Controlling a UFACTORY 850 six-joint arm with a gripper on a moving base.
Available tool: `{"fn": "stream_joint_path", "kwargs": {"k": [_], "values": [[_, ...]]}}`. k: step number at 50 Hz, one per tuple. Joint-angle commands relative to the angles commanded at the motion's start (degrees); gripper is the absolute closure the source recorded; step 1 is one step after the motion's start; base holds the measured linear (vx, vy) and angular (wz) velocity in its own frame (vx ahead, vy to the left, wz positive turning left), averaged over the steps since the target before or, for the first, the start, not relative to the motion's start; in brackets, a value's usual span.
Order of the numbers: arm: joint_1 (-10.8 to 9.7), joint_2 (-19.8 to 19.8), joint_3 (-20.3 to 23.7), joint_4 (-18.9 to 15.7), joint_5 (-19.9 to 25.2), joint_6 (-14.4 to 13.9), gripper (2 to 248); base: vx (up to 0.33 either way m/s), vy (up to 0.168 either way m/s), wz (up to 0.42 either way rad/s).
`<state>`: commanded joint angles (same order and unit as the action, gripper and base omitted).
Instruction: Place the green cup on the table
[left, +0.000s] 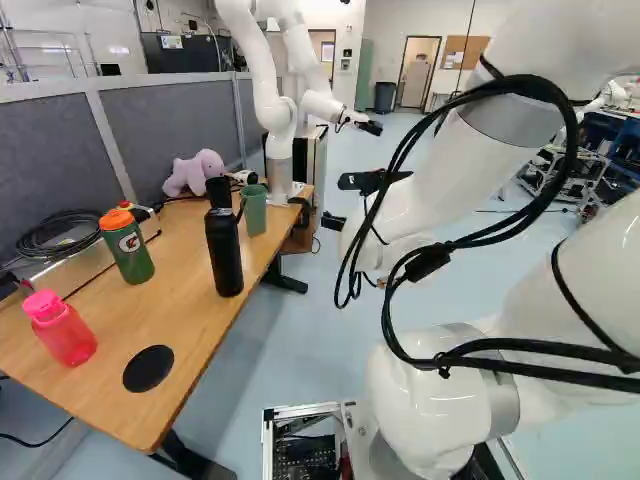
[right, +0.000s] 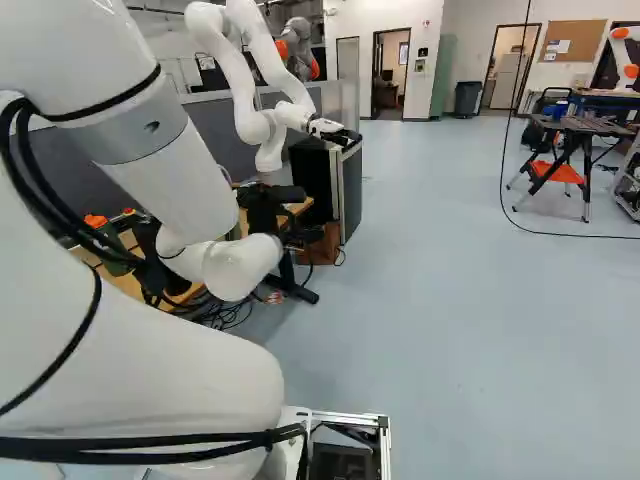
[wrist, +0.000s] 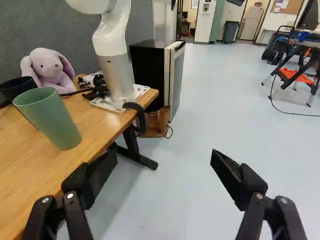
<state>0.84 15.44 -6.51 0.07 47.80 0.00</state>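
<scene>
Jaws spread and holding nothing, my gripper (wrist: 165, 200) is hanging off the table's (wrist: 30, 165) long edge; the cup (wrist: 48, 116) is standing upright on the table near that edge, as the task wants

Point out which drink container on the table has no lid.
The green cup, open-topped beside the black bottle. The green bottle and pink bottle are capped too.

Green cup (wrist: 48, 116): plain tapered plastic, matte sage green, upright, mouth up, looks empty. Stands on wooden table (wrist: 30, 165) near its edge, beside the black bottle, ahead and to one side of open fingers. Also visible in left base view (left: 254, 209).
</scene>
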Motion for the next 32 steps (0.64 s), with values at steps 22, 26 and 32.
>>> {"fn": "stream_joint_path", "kwargs": {"k": [22, 26, 32], "values": [[-0.82, 0.55, 1.48, -0.07, 2.15, 0.0, 3, 0.0, 0.0, 0.0], [-0.84, 0.56, 1.51, -0.07, 2.2, 0.0, 3, 0.0, 0.0, 0.0], [-0.84, 0.56, 1.51, -0.07, 2.2, 0.0, 3, 0.0, 0.0, 0.0]]}}
